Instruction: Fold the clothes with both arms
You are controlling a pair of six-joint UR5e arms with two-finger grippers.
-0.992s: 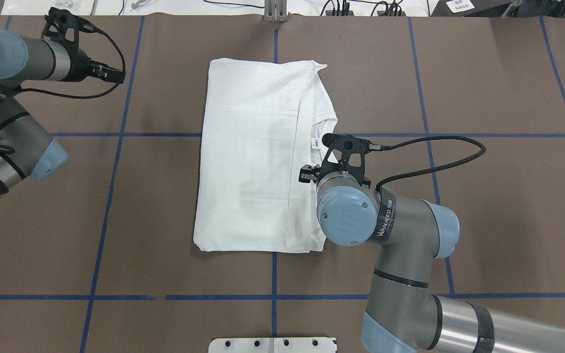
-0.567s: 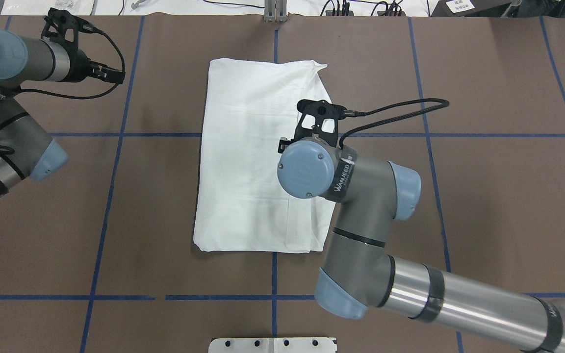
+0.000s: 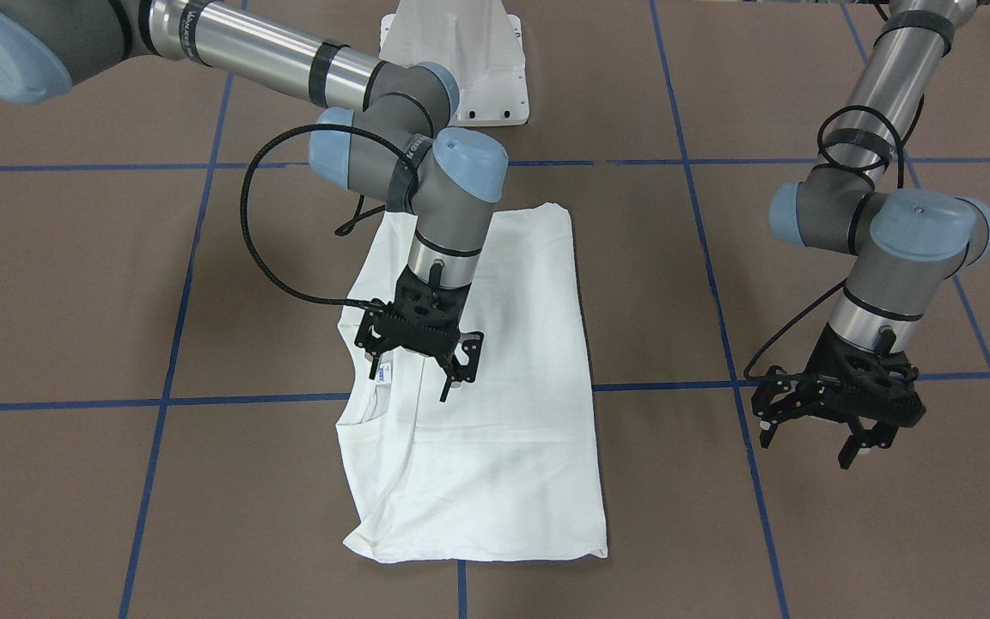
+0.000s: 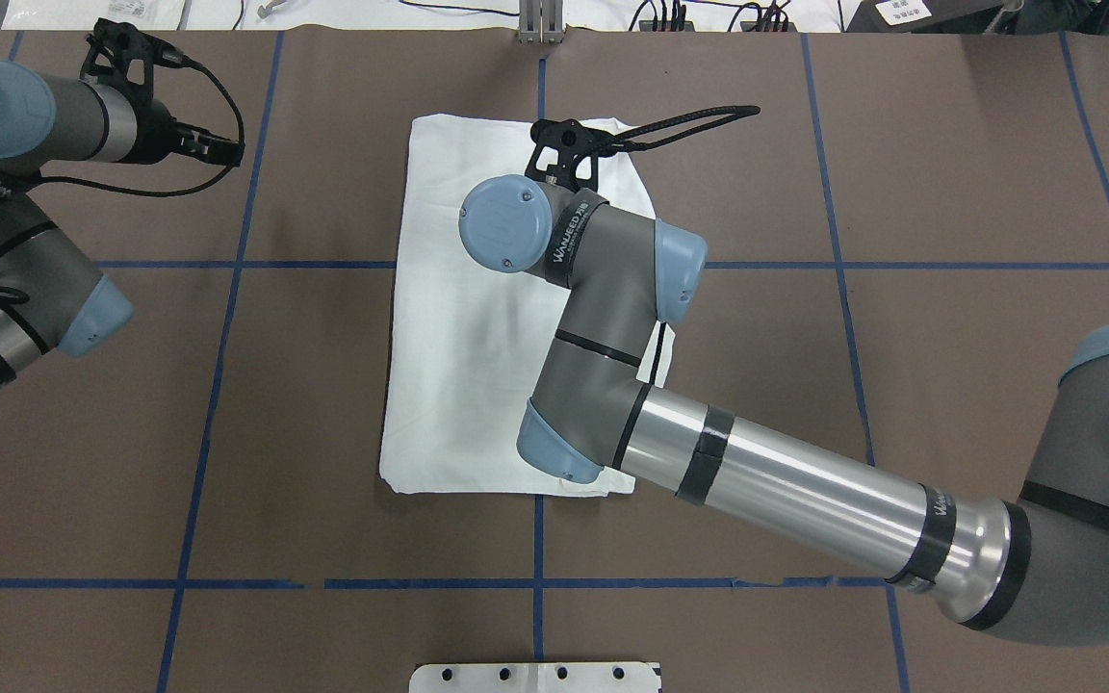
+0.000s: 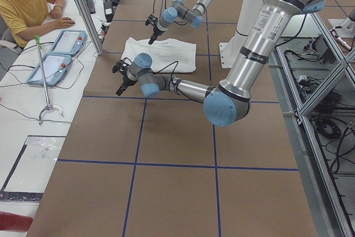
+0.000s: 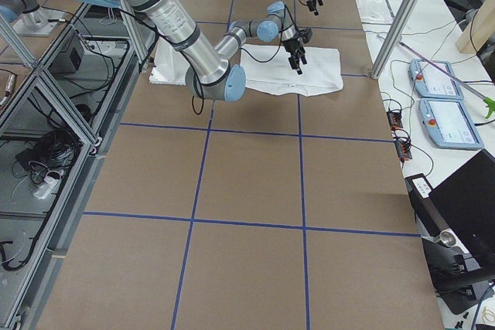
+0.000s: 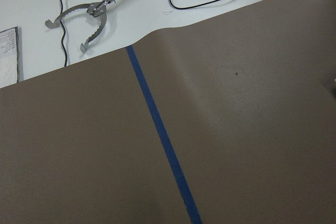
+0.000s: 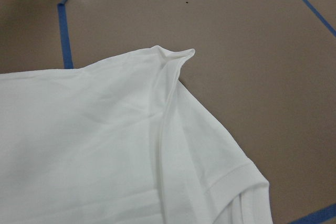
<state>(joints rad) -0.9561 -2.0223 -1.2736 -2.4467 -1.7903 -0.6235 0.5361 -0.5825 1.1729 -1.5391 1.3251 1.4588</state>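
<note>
**Shirt lies as a long folded strip; both end effectors empty**

Position. The shirt (image 3: 504,430) lies flat on the counter (image 3: 117,516), folded into a long rectangle across a tape line (image 3: 675,387). Its collar (image 3: 363,419) and neck label (image 3: 383,373) show at the long edge on the robot's right.

End effectors. The right end effector (image 3: 413,380) hangs just above the shirt beside the label, fingers spread and holding nothing. The left end effector (image 3: 813,447) is well apart from the shirt's opposite long edge. It is likewise released, with only bare counter under it.

Handling. Expect thin, light, limp cloth with no stiffness. The stacked layers will likely slide over one another, and a one-sided lift would drag the strip askew. Pinch through every layer at the two corners of one short end, one corner per arm. The raised corner (image 8: 178,53) seen from the right wrist offers an easy bite. Avoid the collar side, where loose edges could separate.

Clearances. There is open counter along both long edges of the shirt. The short end toward the operators sits nearer the counter's edge, and the other points at the pedestal (image 3: 461,60). You should watch the right arm's cable (image 3: 254,232), which loops out beyond the shirt's collar side.
</note>
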